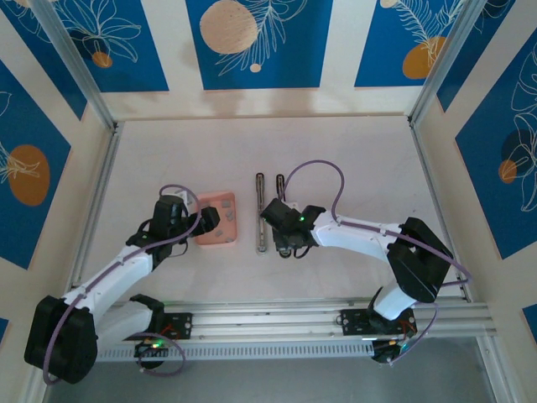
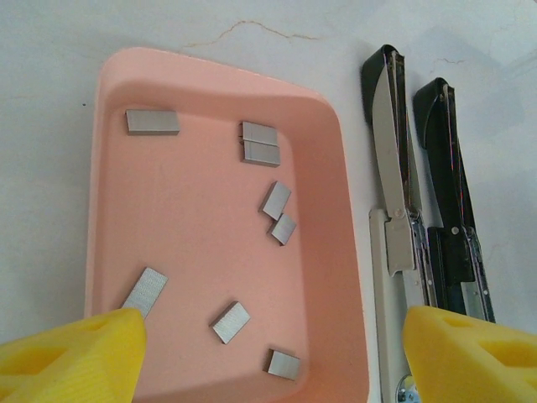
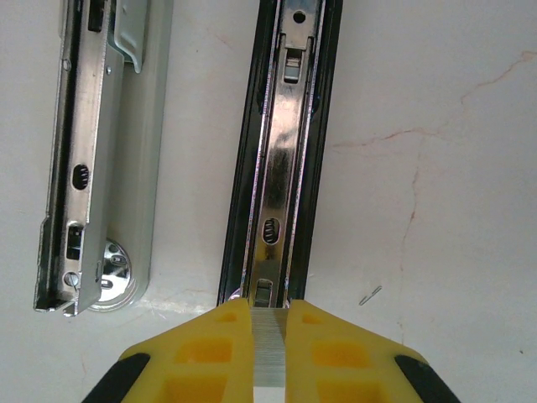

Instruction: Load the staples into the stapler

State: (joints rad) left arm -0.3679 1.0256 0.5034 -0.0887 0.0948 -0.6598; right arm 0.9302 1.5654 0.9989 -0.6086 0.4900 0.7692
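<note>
Two staplers lie opened flat on the table. A whitish one (image 2: 394, 210) is on the left and a black one lies parallel on the right. My right gripper (image 3: 268, 323) is shut on a strip of staples (image 3: 268, 357), held just at the near end of the black stapler's metal channel (image 3: 285, 168). Several more staples (image 2: 153, 122) lie scattered in the salmon-pink tray (image 2: 352, 252). My left gripper (image 2: 273, 327) hovers open over the tray's near end, nothing between its yellow fingers (image 2: 75, 353).
The tray (image 1: 216, 220) sits directly left of the staplers with a narrow gap between them. One loose bent staple (image 3: 370, 295) lies on the table right of the black stapler. White walls with blue patterned panels and aluminium rails (image 1: 96, 210) enclose the table.
</note>
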